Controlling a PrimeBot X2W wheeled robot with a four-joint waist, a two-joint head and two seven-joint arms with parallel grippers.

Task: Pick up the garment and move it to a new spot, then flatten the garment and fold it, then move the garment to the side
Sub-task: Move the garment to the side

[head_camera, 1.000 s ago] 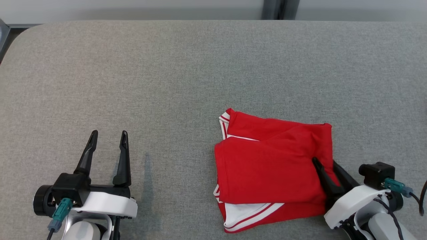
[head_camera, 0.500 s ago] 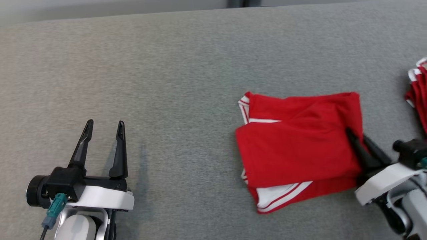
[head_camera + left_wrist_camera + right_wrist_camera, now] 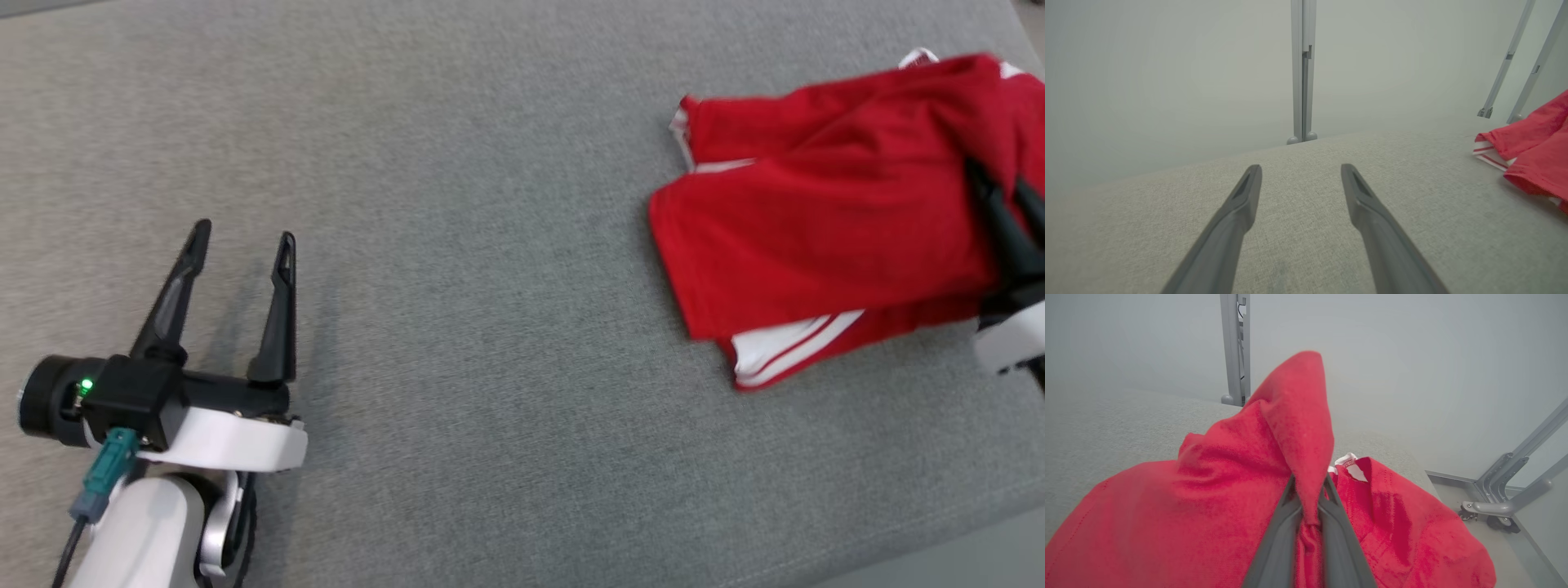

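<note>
The left end effector [image 3: 242, 231] sits well to the left of the garment [image 3: 816, 220] and apart from it. Its two fingers are spread wide and hold nothing, and its pale forearm trails behind. The right end effector [image 3: 1309, 486] is at the garment's right edge, fingers pinched tight on a raised fold of cloth, its white wrist just behind.

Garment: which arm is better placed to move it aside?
Right. The right tool is shut on a fold of the garment, while the left tool is open and well apart from it.
</note>
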